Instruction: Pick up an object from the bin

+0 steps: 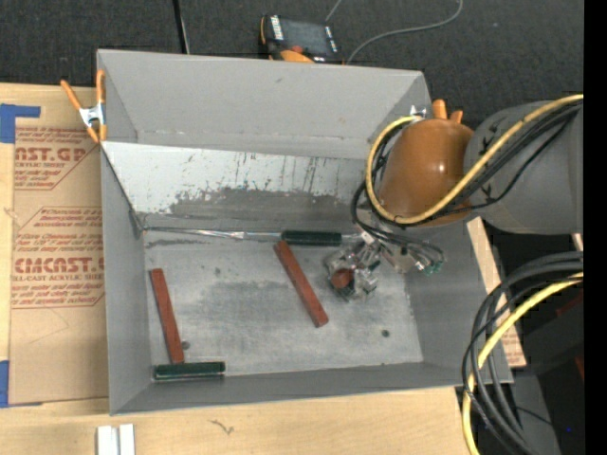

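Note:
My gripper (353, 275) is low in the right part of the bin, close to the floor. A small red-brown thing (339, 279) sits right at its tip, partly hidden by the metal parts. Just to the left lies a red-brown flat stick (302, 283), slanting from upper left to lower right. Behind the gripper, a short dark green bar lies along the foot of the back wall, its right end near the gripper.
A second red-brown stick (166, 316) lies along the left side of the bin. A short dark green bar (190, 372) rests at the front left corner. The arm's orange cover and cables hang over the bin's right wall.

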You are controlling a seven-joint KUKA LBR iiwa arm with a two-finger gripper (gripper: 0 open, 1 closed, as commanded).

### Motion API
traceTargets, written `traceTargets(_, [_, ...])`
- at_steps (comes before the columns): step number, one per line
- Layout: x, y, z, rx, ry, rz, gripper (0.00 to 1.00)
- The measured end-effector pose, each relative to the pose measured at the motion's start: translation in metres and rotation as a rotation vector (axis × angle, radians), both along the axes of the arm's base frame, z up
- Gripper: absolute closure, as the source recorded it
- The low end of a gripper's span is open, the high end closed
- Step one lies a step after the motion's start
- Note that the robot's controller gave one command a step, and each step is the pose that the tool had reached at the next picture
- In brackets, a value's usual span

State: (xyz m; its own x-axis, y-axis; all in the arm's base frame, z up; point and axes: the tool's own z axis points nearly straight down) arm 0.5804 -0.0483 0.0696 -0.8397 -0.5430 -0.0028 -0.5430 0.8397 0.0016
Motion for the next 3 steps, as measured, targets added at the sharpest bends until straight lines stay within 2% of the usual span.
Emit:
traceTargets(1, [0.0, 0.0, 0.0, 0.0, 0.0, 0.0, 0.0])
traceTargets(2, [-0.008, -0.057, 0.036, -0.004, -0.002, 0.441, 0.0])
traceTargets(3, [0.006, -0.051, 0.002, -0.003, -0.008, 0.614, 0.0])
